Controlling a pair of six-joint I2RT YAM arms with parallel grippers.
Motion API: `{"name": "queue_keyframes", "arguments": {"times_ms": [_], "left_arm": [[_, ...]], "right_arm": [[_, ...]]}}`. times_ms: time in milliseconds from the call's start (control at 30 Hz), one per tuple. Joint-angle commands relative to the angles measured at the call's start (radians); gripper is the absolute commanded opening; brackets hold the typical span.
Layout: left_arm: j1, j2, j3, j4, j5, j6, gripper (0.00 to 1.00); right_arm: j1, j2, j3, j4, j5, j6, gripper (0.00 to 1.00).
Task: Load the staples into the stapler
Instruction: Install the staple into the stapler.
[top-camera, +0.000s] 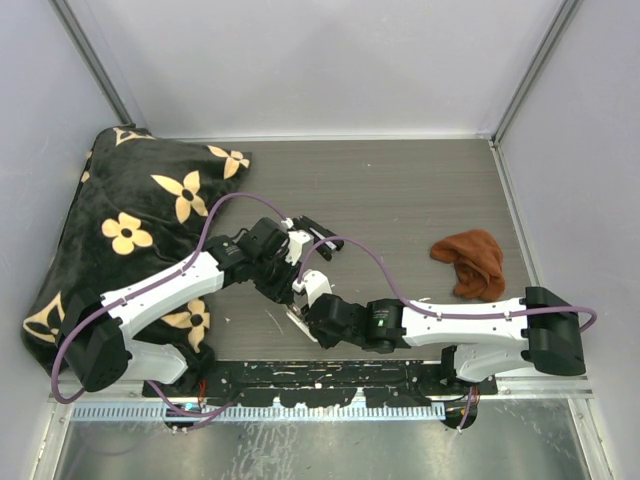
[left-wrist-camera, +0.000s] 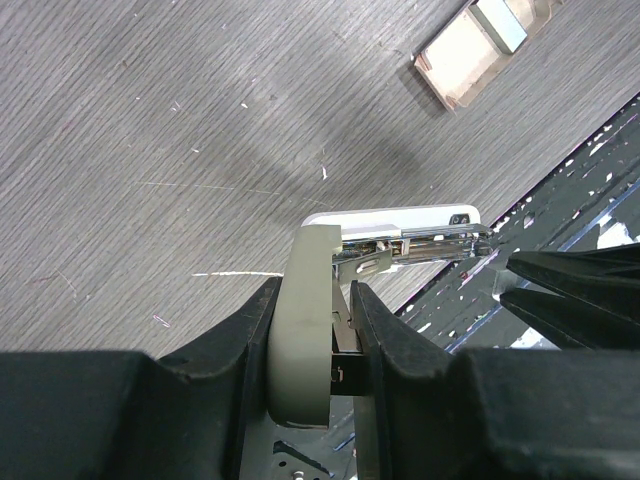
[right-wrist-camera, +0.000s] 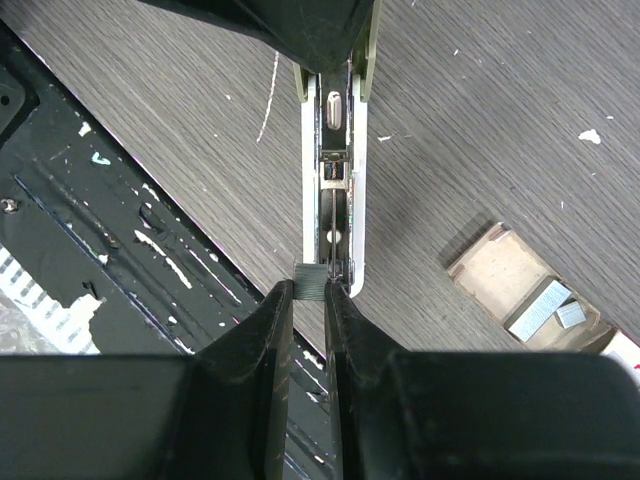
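Now left end effector (left-wrist-camera: 315, 292) clamps stapler (left-wrist-camera: 392, 222); right end effector (right-wrist-camera: 309, 294) pinches staples (right-wrist-camera: 309, 277).

Dark floral cushion (top-camera: 130, 220) crowds left, brown cloth (top-camera: 470, 262) at right, open tabletop (top-camera: 400, 190) between.

I'm looking down at a grey wood-grain table (top-camera: 400, 190) boxed in by pale, plain walls (top-camera: 320, 60) with metal corner posts (top-camera: 95, 62). A black flowered blanket (top-camera: 150, 215) is lying bunched along its left side, and a rust-brown cloth (top-camera: 472, 262) is sitting crumpled near the right wall.
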Motion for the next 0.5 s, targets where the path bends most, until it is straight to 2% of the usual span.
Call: {"name": "queue_keyframes", "arguments": {"times_ms": [0, 467], "left_arm": [[0.003, -0.006, 0.033, 0.032, 0.024, -0.006, 0.0], [0.004, -0.007, 0.032, 0.032, 0.029, -0.006, 0.0]], "right_arm": [[0.009, -0.003, 0.006, 0.009, 0.01, 0.007, 0.18], [0.01, 0.028, -0.009, -0.019, 0.021, 0.022, 0.18]]}}
